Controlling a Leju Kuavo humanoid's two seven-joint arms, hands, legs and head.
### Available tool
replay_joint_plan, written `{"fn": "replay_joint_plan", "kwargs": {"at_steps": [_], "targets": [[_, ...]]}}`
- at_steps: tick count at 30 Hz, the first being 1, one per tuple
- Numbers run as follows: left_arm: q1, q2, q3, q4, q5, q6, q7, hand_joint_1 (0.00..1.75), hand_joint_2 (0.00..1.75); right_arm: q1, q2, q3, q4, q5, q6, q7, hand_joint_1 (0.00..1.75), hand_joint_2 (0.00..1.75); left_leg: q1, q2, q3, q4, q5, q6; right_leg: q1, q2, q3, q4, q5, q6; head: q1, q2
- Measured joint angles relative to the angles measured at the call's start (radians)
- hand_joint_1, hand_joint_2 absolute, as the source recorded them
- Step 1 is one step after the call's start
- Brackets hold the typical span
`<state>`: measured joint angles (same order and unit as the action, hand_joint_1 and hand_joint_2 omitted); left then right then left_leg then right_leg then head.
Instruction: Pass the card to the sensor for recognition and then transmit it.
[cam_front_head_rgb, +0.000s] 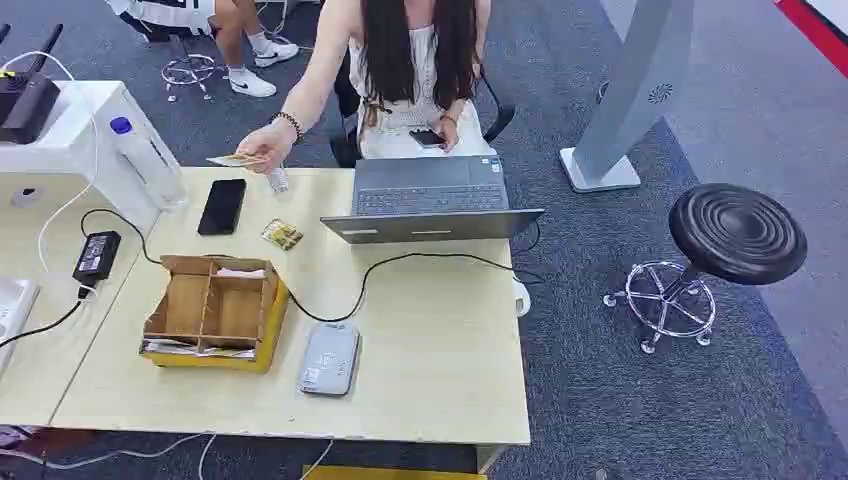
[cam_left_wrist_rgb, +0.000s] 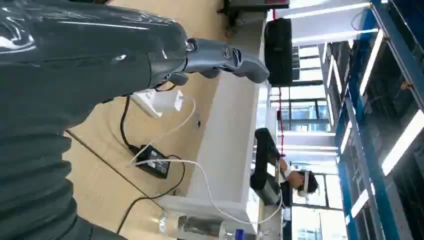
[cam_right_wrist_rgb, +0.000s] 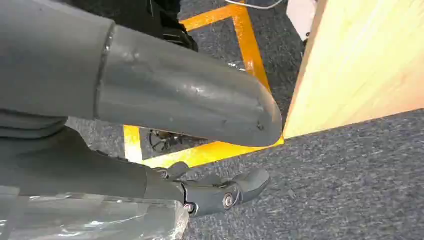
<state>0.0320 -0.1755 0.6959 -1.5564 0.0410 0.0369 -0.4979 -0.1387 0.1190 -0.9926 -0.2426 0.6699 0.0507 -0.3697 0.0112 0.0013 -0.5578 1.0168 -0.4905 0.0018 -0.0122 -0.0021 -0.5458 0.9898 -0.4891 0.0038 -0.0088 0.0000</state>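
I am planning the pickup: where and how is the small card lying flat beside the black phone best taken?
The card lies flat on the table, so probably pinch its two opposite edges from above. The near side is freer: the phone flanks it, the laptop stands close.

Two cards show in the head view — one card in a person's hand, another card lying on the table. Two phones: one phone on the table, one phone held. One laptop, one divided box, one sensor, two stools — and two bottles.
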Motion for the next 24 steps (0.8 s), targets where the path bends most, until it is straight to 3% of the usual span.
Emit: {"fn": "replay_joint_plan", "kwargs": {"at_steps": [3, 4, 24], "targets": [[-0.038, 0.024, -0.043, 0.018, -0.087, 0.025, 0.029, 0.0, 1.75, 0.0, 0.003, 0.002, 0.003, 0.004, 0.0, 0.006, 0.0, 0.0, 0.0, 0.0, 0.0, 0.0, 0.0, 0.0, 0.0, 0.0, 0.0, 0.0, 0.0, 0.0, 0.0, 0.0], [-0.052, 0.033, -0.059, 0.024, -0.115, 0.032, 0.037, 0.0, 1.75, 0.0, 0.006, 0.003, 0.003, 0.006, 0.0, 0.009, 0.0, 1.75, 0.0, 0.0, 0.0, 0.0, 0.0, 0.0, 0.0, 0.0, 0.0, 0.0, 0.0, 0.0, 0.0, 0.0], [-0.318, 0.193, -0.349, 0.212, -0.681, 0.198, 0.235, 0.0, 1.75, 0.001, 0.032, 0.033, 0.016, 0.042, 0.002, 0.048, 0.0, 1.75, 0.0, 0.001, 0.0, 0.001, 0.0, 0.0, 0.0, 0.001, -0.001, 0.001, 0.001, -0.001, 0.0, 0.0]]}}
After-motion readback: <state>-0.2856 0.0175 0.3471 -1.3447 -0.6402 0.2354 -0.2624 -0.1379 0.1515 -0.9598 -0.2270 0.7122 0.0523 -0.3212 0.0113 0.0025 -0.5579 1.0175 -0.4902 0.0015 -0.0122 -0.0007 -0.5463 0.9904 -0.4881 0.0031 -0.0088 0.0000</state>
